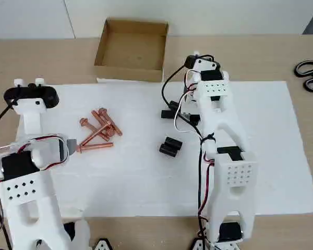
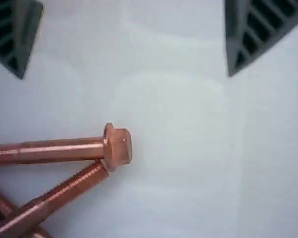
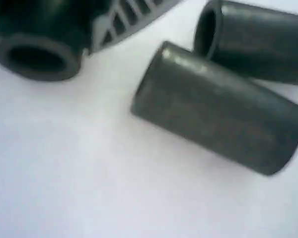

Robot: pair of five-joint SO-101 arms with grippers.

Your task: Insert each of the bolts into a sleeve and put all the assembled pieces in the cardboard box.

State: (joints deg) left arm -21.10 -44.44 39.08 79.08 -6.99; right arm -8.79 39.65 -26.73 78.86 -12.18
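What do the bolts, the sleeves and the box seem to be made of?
Bolts: probably metal with a copper-coloured finish, shiny and threaded. Sleeves: dark matte tubes, perhaps plastic or blackened metal. Box: brown cardboard, dull, with folded walls.

copper flanged bolts (image 1: 98, 130) lie in a loose, crossed heap on the white sheet (image 1: 146, 192). two short black sleeves (image 1: 170, 147) lie on their sides, touching, to the heap's right. the open-topped cardboard box (image 1: 129, 73) sits at the sheet's far edge.
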